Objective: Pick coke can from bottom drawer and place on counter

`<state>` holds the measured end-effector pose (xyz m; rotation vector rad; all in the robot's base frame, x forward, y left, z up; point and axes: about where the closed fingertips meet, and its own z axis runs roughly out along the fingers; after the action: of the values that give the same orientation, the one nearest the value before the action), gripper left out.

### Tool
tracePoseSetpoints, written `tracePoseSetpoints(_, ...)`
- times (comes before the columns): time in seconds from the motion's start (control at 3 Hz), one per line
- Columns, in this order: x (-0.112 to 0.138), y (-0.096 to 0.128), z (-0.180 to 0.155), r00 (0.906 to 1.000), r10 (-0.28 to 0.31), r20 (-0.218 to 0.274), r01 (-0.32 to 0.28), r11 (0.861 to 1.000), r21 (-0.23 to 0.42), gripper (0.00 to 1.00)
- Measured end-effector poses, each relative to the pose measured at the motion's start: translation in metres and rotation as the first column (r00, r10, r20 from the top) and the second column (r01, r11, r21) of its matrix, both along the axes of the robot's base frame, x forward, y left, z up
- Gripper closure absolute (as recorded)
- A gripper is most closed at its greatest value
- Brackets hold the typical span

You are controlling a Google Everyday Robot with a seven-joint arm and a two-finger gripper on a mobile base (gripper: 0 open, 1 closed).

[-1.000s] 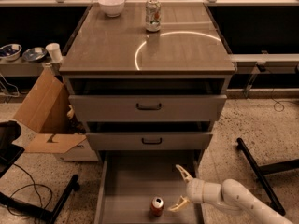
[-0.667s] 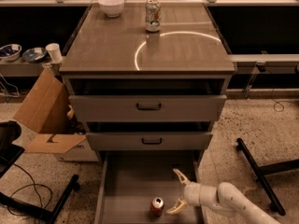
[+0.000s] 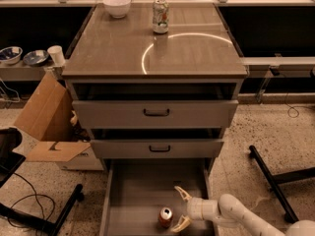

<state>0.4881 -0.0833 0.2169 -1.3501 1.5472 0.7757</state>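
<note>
The coke can [image 3: 165,217] stands upright on the floor of the open bottom drawer [image 3: 133,200], near its front. My gripper [image 3: 179,209] reaches in from the lower right, open, its two pale fingers spread just to the right of the can, apart from it. The counter [image 3: 118,48] is the glossy grey-brown cabinet top with a bright ring-shaped reflection.
A silver-white can [image 3: 160,16] and a white bowl [image 3: 117,6] stand at the back of the counter. The two upper drawers [image 3: 156,113] sit above the open one. A cardboard box [image 3: 47,119] is on the left, a black stand leg [image 3: 270,181] on the right.
My gripper has moved down and a little left inside the bottom drawer, closer to the coke can. The can has not moved.
</note>
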Motion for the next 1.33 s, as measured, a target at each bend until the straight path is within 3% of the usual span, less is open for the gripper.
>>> tracePoseSetpoints(0.67,-0.017,0.032,-0.054,0.9888,0.081,-0.126,-0.079,0.997,0.018,0.38)
tracePoseSetpoints(1.0,-0.024,0.054,-0.063,0.9680,0.139,-0.209,-0.129,0.990,0.063,0.69)
tracePoseSetpoints(1.33,-0.023,0.058,-0.043,0.9497,0.149,-0.275,-0.123,0.986,0.108,0.92)
